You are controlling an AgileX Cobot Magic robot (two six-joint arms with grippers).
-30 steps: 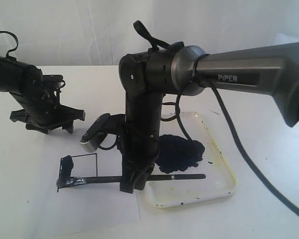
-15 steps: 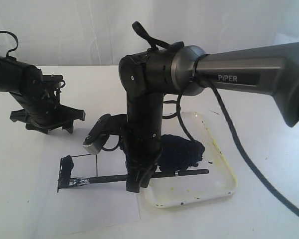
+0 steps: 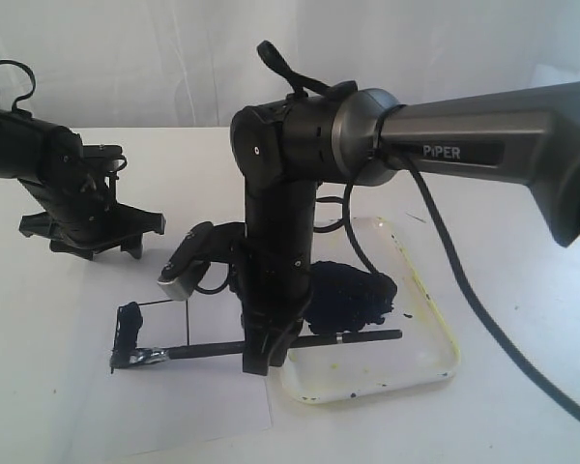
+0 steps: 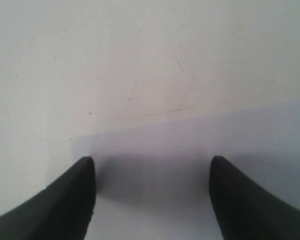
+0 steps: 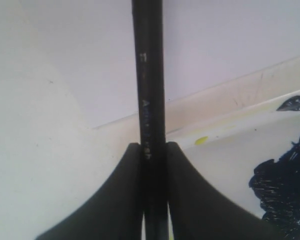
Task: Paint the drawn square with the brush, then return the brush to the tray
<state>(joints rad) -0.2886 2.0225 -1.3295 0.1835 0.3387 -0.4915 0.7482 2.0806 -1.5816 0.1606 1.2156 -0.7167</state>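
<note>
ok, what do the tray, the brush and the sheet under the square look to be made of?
The tray is likely white plastic: glossy, with a thin moulded rim and yellowish stains. The brush has a dark, smooth handle with printed lettering; whether it is lacquered wood or plastic, I cannot tell. Its silvery ferrule looks metal. The sheet looks like matte white paper with a thin, flat edge.

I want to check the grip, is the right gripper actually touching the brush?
Touching. The right wrist view shows the right gripper shut on the brush, its fingers against the handle with no gap.
</note>
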